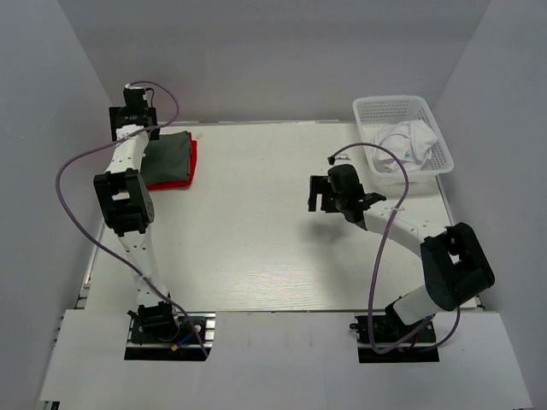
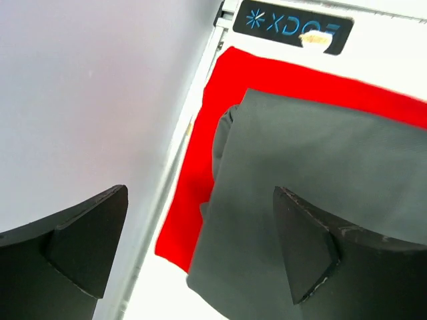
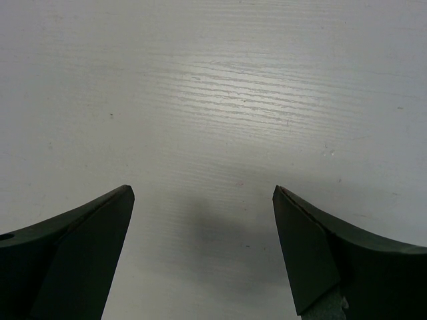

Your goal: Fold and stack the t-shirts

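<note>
A folded dark grey-green t-shirt (image 1: 168,155) lies on top of a folded bright red t-shirt (image 1: 183,178) at the table's far left. In the left wrist view the grey-green shirt (image 2: 320,173) covers most of the red one (image 2: 190,193). My left gripper (image 1: 135,109) is open and empty, above the far left edge of this stack; it also shows in the left wrist view (image 2: 200,243). A crumpled white t-shirt (image 1: 404,141) lies in the basket. My right gripper (image 1: 319,195) is open and empty over bare table; it also shows in the right wrist view (image 3: 203,250).
A white plastic mesh basket (image 1: 440,128) stands at the far right corner. White walls close in the table (image 1: 256,239) on the left, back and right. A black label (image 2: 290,27) is fixed at the table's edge by the stack.
</note>
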Controlling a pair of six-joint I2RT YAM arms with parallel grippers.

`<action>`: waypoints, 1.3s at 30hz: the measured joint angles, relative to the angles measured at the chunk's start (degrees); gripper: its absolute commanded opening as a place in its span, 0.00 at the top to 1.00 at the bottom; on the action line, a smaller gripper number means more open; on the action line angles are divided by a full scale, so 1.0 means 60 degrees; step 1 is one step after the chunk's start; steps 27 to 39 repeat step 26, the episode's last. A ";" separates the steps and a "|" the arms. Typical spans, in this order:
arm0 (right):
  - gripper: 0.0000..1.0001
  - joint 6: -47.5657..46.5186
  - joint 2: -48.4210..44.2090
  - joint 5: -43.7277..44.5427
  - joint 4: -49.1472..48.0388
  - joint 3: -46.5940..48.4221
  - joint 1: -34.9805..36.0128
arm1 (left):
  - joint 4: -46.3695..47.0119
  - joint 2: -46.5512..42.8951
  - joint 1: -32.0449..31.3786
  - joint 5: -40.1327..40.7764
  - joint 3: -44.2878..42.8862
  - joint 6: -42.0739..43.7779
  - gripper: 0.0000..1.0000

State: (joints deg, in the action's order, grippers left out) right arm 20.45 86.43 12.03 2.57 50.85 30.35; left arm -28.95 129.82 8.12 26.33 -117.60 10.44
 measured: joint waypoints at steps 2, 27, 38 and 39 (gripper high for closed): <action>0.10 -0.0007 -0.0127 -0.0033 0.0058 -0.0004 0.0000 | -0.0368 -0.0084 0.0040 -0.0168 -0.0222 -0.0546 0.01; 0.10 0.1381 -0.5053 -0.1107 -0.1198 -0.4594 0.0015 | 0.2721 -1.0185 -0.4036 -0.5920 1.2437 -0.6113 0.01; 0.10 0.1381 -0.5053 -0.1107 -0.1198 -0.4594 0.0015 | 0.2721 -1.0185 -0.4036 -0.5920 1.2437 -0.6113 0.01; 0.10 0.1381 -0.5053 -0.1107 -0.1198 -0.4594 0.0015 | 0.2721 -1.0185 -0.4036 -0.5920 1.2437 -0.6113 0.01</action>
